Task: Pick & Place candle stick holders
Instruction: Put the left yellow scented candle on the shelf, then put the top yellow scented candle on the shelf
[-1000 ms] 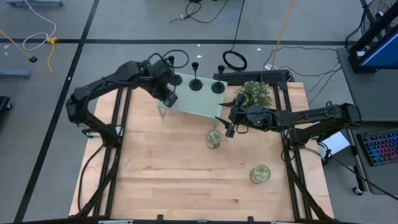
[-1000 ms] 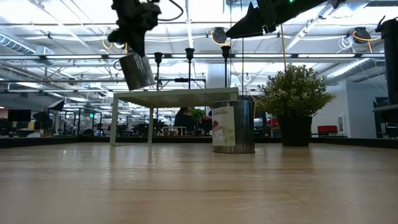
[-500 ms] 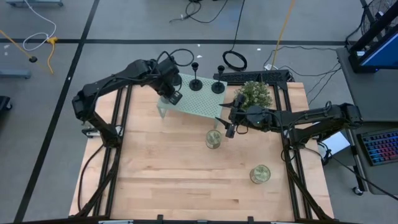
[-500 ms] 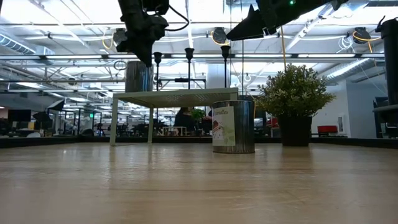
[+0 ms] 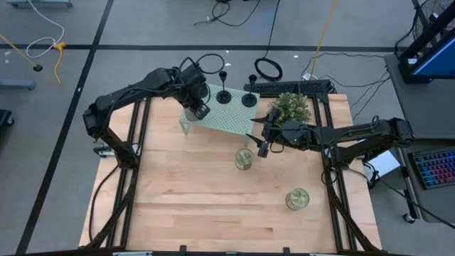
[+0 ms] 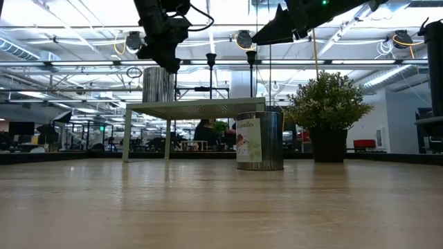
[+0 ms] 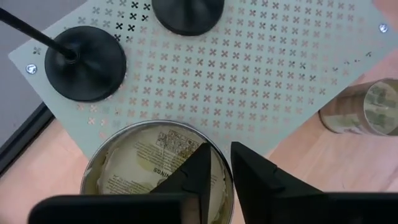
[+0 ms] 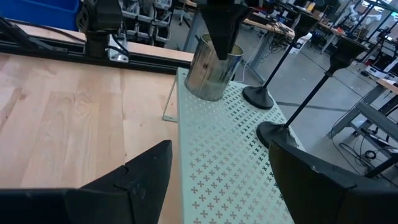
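On the perforated pale green stand (image 5: 231,114), going left to right in the high view, the left gripper (image 5: 198,110) sits at the left end, its fingers pinched on the rim of a metal can (image 6: 158,84) resting there; then come the candle stick holders, of which only two black ones (image 5: 224,94) (image 5: 249,97) show clearly along the stand's far edge, the third possibly hidden under the left arm. Each looks light, stiff and top-heavy: a flat round base, a thin stem, a small cup, so a grip low on the stem should tip it least. Right of the stand the right gripper (image 5: 261,139) hovers spread and empty. The left wrist view alone shows the fingers (image 7: 198,173) straddling the can's wall; the low view shows the holders' (image 6: 211,69) upright stems; the right wrist view shows two bases (image 8: 259,96) just beside the can.
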